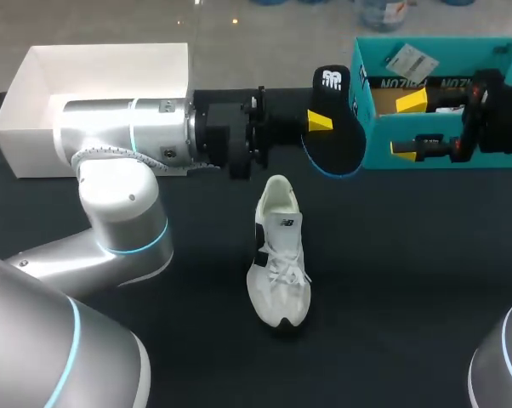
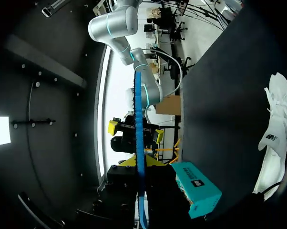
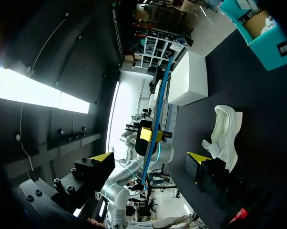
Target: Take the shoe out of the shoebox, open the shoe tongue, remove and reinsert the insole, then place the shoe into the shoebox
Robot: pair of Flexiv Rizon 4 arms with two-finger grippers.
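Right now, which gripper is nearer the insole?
Left. The left gripper is shut on the insole, holding it above the table. The right gripper stands open beside it, apart, by the teal shoebox.

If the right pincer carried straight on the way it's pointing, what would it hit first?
Most likely the insole, held in the left pincer. The right pincer is open and points at it; its wrist view shows the insole edge-on just ahead. How far off is unclear.

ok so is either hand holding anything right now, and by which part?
The left hand holds the black insole level, pinched across its flat faces at about mid-length. The right hand is open and holds nothing.
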